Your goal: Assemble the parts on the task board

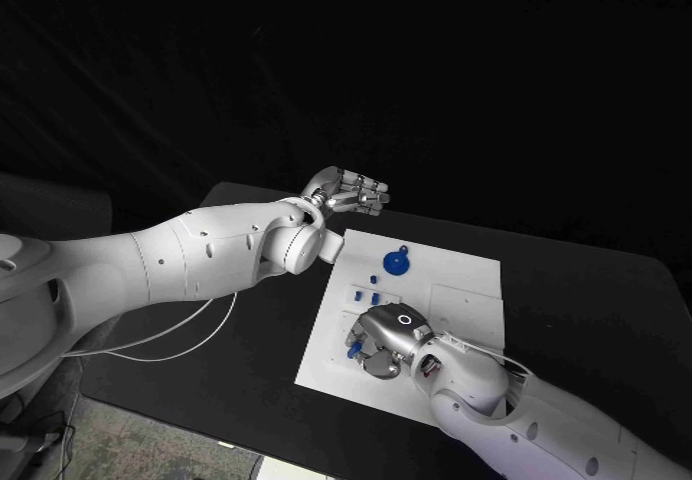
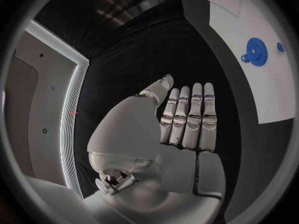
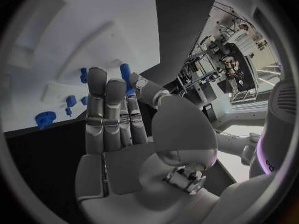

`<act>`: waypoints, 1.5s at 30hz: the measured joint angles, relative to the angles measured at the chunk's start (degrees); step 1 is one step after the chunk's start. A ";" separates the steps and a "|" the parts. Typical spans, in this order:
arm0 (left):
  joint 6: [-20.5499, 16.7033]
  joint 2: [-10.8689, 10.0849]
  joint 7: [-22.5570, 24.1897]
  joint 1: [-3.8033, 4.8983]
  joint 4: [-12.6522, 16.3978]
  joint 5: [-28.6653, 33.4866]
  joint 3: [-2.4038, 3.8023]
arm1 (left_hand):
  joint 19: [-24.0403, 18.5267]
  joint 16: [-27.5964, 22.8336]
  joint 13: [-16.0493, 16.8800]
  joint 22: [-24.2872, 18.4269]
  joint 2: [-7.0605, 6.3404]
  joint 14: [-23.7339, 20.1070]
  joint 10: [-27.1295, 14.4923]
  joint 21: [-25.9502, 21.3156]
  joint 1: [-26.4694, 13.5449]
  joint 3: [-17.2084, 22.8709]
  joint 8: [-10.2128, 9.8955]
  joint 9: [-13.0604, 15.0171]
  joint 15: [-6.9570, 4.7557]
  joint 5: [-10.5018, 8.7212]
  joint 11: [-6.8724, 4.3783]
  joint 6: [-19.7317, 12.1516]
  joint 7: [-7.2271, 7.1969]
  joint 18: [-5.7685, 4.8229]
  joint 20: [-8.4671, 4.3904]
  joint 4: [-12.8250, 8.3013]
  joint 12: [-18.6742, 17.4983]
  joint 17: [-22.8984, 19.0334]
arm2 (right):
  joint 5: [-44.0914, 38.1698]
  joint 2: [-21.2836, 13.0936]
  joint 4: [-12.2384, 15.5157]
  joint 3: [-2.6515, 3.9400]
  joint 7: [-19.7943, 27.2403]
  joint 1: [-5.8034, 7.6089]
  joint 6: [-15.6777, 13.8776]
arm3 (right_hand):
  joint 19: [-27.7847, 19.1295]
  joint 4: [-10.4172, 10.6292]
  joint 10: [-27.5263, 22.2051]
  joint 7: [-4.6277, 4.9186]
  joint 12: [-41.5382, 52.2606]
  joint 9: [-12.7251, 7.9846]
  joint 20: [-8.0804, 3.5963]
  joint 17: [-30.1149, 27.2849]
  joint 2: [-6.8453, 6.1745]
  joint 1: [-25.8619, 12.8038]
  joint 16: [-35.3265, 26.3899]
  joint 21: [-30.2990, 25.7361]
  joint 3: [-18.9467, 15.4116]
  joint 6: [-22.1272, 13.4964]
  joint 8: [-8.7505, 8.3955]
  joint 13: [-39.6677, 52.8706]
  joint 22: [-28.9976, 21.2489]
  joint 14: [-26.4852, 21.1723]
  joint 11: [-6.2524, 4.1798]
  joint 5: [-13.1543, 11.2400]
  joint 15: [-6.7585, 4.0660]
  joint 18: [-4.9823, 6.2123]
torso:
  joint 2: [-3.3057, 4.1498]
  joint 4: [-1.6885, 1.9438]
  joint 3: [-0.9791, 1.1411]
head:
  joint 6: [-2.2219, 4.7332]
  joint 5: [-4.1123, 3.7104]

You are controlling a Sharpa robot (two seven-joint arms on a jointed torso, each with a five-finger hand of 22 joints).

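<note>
- Left silver hand (image 1: pixel 349 192) hovers over the black worktop (image 1: pixel 577 290) beyond the far-left corner of the white rectangular task board (image 1: pixel 462 300); fingers straight, together, holding nothing
- Right silver hand (image 1: pixel 378 342) hovers over the board's near-left part; fingers pinch a small blue peg (image 3: pixel 126 74)
- Round blue gear (image 1: pixel 395 263) lies near the board's far edge; small blue pieces (image 1: pixel 372 295) sit between gear and right hand

Two smooth white arms with rounded shells dotted by small dark screw holes. Each ends in a silver segmented hand, the left hand (image 1: pixel 351 192) and the right hand (image 1: pixel 379 341). Thin white cables (image 1: pixel 173 335) loop beneath the left arm.
</note>
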 measured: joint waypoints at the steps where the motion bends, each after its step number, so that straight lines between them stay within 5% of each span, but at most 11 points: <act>1: 0.00 0.00 -0.01 0.00 0.00 0.00 0.00 | 0.00 0.00 0.00 0.00 0.00 0.00 0.00 0.00 0.00 0.00 0.00 0.00 0.00 0.00 0.00 0.00 0.00 0.00 0.00 0.00 0.00 0.00 | -0.14 0.00 -0.03 -0.02 -0.03 0.00 0.06 | 0.00 0.00 0.00 0.00 0.00 0.00 0.00 0.00 0.00 0.00 0.00 0.00 0.00 0.00 0.00 0.00 0.00 0.00 0.00 0.00 0.00 0.00 | 0.00 0.00 0.01 | -0.02 0.00; 45: 0.15 -0.02 -0.31 0.00 -0.21 0.00 0.00 | 0.00 0.00 0.00 0.00 0.00 0.00 0.00 0.00 0.00 0.00 0.00 0.00 0.00 0.00 0.00 0.00 0.00 0.00 0.00 0.00 0.00 0.00 | -3.83 -0.23 -0.53 -0.15 -2.53 -0.26 0.69 | -0.11 -0.22 0.02 -0.14 0.03 0.03 -0.09 0.04 -0.01 0.05 0.00 0.02 0.40 0.06 -0.07 0.08 0.55 0.01 0.01 0.16 0.01 0.01 | 0.00 -0.03 0.01 | -0.25 -0.33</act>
